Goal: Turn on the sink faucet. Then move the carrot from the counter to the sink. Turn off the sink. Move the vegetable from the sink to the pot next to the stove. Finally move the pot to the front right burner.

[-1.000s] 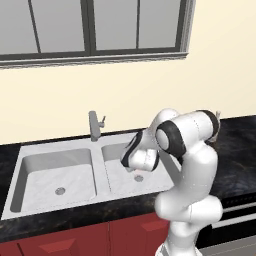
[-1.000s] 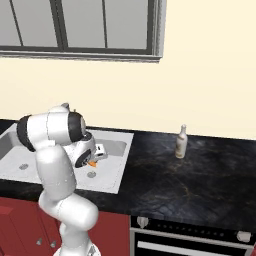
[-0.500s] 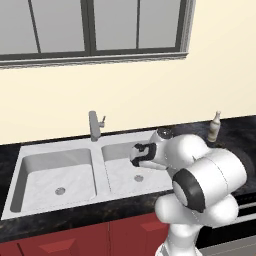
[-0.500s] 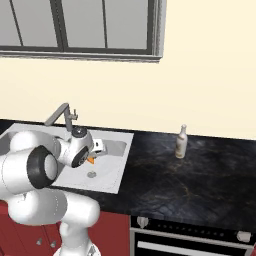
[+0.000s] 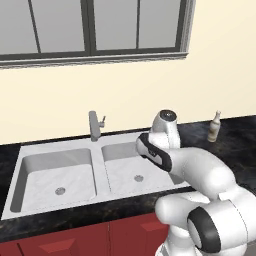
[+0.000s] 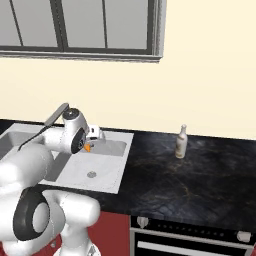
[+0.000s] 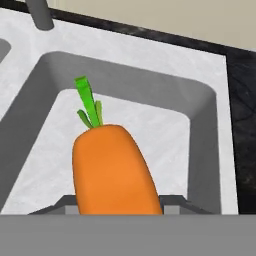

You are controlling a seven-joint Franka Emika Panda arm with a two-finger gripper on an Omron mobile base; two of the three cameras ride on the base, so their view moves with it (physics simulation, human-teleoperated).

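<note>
Gripping the carrot [image 7: 112, 170], the gripper [image 6: 89, 145] hangs over the right basin of the sink [image 5: 30, 202]; seen from the hand, the orange body rises from between the jaws at six o'clock, pinched at its lower part, with the green stem tip pointing toward twelve o'clock; behind the carrot lie the grey back wall and pale floor of the right bowl, and a strip of the counter [image 7: 247, 125] runs down the three o'clock edge; the base of the sink faucet [image 7: 39, 12] shows near eleven o'clock

From the right base camera a small patch of orange peeks out just beside the hand, at about twelve o'clock from the round drain of the right bowl; the white arm curls up from the lower left and reaches over the basin; a pale bottle [image 6: 181, 142] stands upright on the black counter, well apart from the sink toward three o'clock; the front of the stove [image 6: 190, 235] with two round knobs shows at five o'clock

From the left base camera the arm covers the right end of the sink, so the gripper and carrot cannot be made out there; the faucet post [image 5: 93, 126] stands upright behind the divider between the two bowls, its thin lever [image 5: 102, 120] angled toward the right; whether water runs cannot be told; both drains are visible, and the left bowl lies toward nine o'clock; the bottle stands on the counter near two o'clock, close to the wall
</note>
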